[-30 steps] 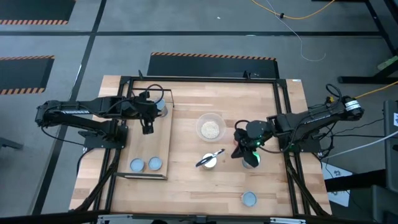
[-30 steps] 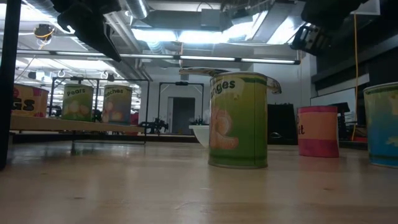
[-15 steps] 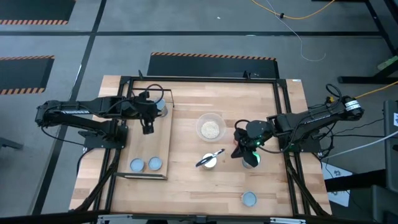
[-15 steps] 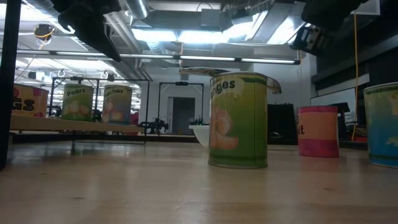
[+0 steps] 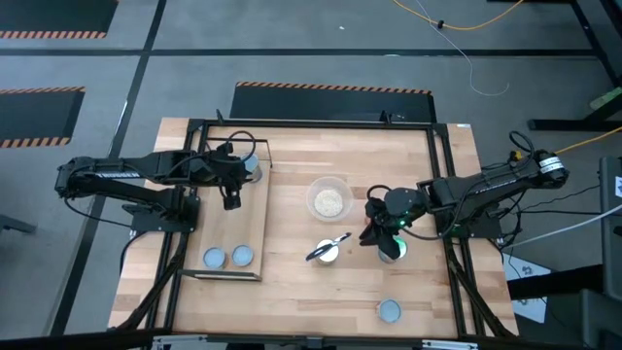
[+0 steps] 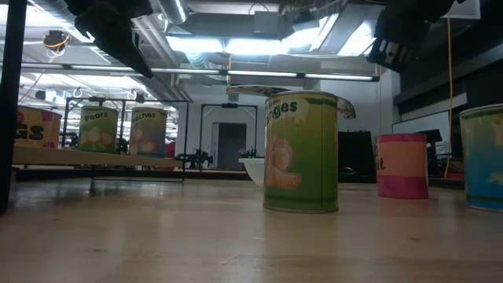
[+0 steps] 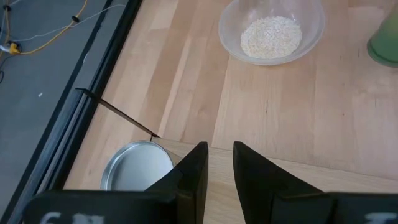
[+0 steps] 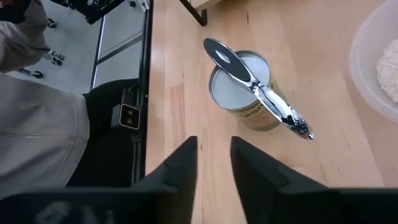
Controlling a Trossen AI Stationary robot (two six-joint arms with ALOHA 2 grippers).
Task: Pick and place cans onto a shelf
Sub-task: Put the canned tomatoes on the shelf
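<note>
The shelf [image 5: 233,219] is a light-wood board in a black wire frame on the table's left. Three cans stand on it: two at its near end [image 5: 214,259] [image 5: 242,256] and one at its far end [image 5: 251,167], which also shows in the left wrist view [image 7: 138,174]. My left gripper [image 5: 230,199] hangs above the board, empty, its fingers [image 7: 198,168] nearly together. A green can [image 8: 244,93] with a silver utensil [image 8: 261,93] across its top stands mid-table. My right gripper [image 5: 373,229] hangs beside it, empty, fingers [image 8: 183,165] close together. Another can [image 5: 392,249] stands under the right arm.
A clear bowl of pale grains [image 5: 329,199] stands mid-table, far of the green can. One more can [image 5: 389,310] stands near the front edge. In the low view a pink can [image 6: 402,165] and a blue can [image 6: 483,157] stand right. A person's pale garment [image 8: 31,124] shows beyond the table.
</note>
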